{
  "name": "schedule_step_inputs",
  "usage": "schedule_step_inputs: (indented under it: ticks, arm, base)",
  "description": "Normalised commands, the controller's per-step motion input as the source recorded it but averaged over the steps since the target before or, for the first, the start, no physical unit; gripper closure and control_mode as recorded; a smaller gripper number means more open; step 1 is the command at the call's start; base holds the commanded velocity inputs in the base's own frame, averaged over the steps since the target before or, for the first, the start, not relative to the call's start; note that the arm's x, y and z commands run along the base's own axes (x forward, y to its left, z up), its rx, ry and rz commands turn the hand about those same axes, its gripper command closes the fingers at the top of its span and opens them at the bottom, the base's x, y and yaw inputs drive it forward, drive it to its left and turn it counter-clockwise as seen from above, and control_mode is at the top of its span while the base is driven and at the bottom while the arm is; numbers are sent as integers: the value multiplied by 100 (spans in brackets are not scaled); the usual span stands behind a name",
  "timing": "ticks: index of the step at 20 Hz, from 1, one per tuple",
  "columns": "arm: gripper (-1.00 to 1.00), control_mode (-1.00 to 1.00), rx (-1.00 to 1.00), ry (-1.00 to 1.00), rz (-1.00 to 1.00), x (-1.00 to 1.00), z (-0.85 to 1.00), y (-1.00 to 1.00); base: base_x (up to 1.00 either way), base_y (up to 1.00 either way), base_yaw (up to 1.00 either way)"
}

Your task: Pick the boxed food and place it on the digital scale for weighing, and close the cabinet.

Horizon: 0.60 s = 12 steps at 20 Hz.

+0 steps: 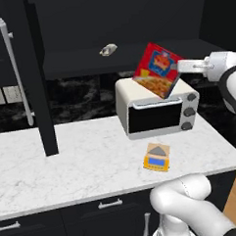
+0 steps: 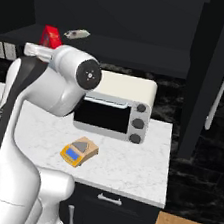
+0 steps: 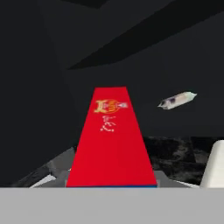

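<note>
Boxed food [image 1: 157, 70] pinched in pincer [image 1: 178, 66] — tilted, held above toaster oven [image 1: 156, 110], well above digital scale [image 1: 157, 157].

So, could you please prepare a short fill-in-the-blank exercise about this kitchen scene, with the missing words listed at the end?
1. The pincer holds the boxed food in the air above the white ____.
2. The digital scale lies on the marble ____ in front of the toaster oven.
3. The weighing plate of the scale carries ____.
4. A small grey-white packet lies inside the open ____.

Missing words: toaster oven; counter; nothing; cabinet
</note>
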Motion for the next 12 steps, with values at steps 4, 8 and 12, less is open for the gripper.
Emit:
schedule_step_inputs:
  ticks: [4,8,12]
  arm:
    - [100,-100,-2,0,5,0,-64,-1]
    - [100,-100,-2,20,10,0,-59,0]
    - [100,-100,0,17,10,0,-44,-10]
  base:
    - [0,0,0]
    - [0,0,0]
    - [0,0,0]
